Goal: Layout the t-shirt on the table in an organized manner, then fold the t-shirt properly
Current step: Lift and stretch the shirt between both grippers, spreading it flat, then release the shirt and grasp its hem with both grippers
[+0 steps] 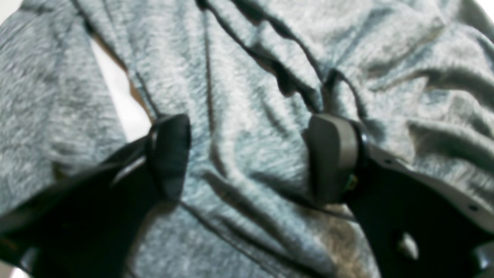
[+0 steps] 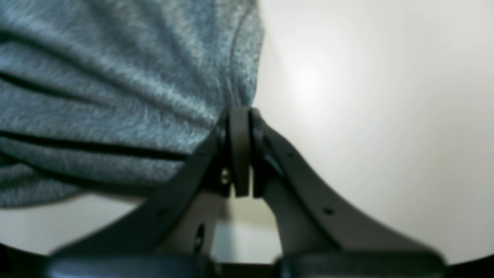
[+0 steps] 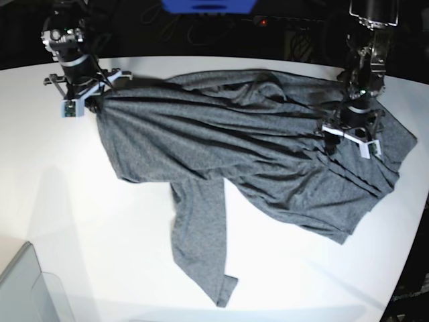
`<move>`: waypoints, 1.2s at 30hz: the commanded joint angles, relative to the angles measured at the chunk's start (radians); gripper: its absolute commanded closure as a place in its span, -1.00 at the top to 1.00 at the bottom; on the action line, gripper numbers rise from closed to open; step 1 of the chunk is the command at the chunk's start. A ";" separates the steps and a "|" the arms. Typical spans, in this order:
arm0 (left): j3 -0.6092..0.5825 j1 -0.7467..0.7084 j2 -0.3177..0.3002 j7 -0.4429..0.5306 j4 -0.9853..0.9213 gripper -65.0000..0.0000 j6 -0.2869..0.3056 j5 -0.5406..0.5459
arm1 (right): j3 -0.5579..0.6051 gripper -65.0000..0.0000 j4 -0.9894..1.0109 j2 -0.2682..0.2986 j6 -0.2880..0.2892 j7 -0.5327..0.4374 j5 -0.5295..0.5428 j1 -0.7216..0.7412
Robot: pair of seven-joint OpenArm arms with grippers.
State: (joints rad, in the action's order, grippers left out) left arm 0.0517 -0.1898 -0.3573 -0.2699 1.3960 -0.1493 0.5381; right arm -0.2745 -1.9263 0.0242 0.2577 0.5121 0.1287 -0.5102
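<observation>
The dark grey t-shirt (image 3: pixel 248 144) lies spread and wrinkled across the white table (image 3: pixel 87 215), one long sleeve hanging toward the front. My right gripper (image 3: pixel 94 104) is at the shirt's left edge; in the right wrist view it (image 2: pixel 239 116) is shut on the hem of the t-shirt (image 2: pixel 115 96). My left gripper (image 3: pixel 348 144) is over the shirt's right part; in the left wrist view it (image 1: pixel 247 154) is open, with its fingers (image 1: pixel 171 154) apart over rumpled t-shirt fabric (image 1: pixel 247 96).
A translucent grey bin corner (image 3: pixel 27 288) stands at the front left. The table's curved edge (image 3: pixel 409 255) runs close by on the right. Dark equipment and cables (image 3: pixel 208 10) lie behind the table.
</observation>
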 commanded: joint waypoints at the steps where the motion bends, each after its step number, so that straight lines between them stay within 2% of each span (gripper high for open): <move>1: 0.033 -0.010 -0.010 0.013 0.044 0.41 0.003 0.004 | -0.021 -1.00 -0.005 0.006 -0.001 -0.022 0.002 0.002; 5: 0.147 -0.035 0.033 0.013 0.148 0.41 0.009 0.003 | -0.091 -1.00 0.072 0.010 -0.001 -0.022 0.002 0.054; 8: 0.207 -0.020 0.047 0.011 0.154 0.42 0.010 -0.008 | -0.133 -1.00 0.140 0.012 -0.001 -0.022 0.002 0.107; 13: 0.184 0.057 0.047 0.011 0.013 0.42 0.010 -0.008 | -0.208 -1.00 0.224 0.012 -0.001 -0.016 -0.001 0.203; 19: 0.164 0.069 0.050 0.011 -0.094 0.42 0.010 -0.008 | -0.277 -1.00 0.242 0.013 -0.001 -0.014 -0.001 0.278; 23: 0.164 0.065 0.050 0.011 -0.132 0.41 0.010 -0.008 | -0.277 -1.00 0.242 0.046 -0.005 -0.008 -0.002 0.333; 25: 0.165 0.034 0.047 0.011 -0.128 0.41 0.010 -0.005 | -0.283 -1.00 0.241 0.058 -0.007 0.024 -0.002 0.364; 29: 0.173 -0.009 0.043 0.013 -0.013 0.41 0.010 0.003 | -0.383 -1.00 0.232 0.070 -0.007 0.082 -0.001 0.396; 33: 0.173 -0.029 0.050 0.013 0.145 0.41 0.010 0.003 | -0.457 -1.00 0.233 0.067 -0.005 0.086 0.002 0.399; 36: 0.165 -0.006 0.053 0.013 0.213 0.42 0.010 0.003 | -0.483 -1.00 0.233 0.043 -0.002 0.086 0.001 0.399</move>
State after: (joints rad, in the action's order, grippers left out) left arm 0.2131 -0.2008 -0.2928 -0.2775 1.5944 -0.1387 0.5438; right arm -0.7540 -1.6741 0.0544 0.2573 0.6189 0.1200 -0.1169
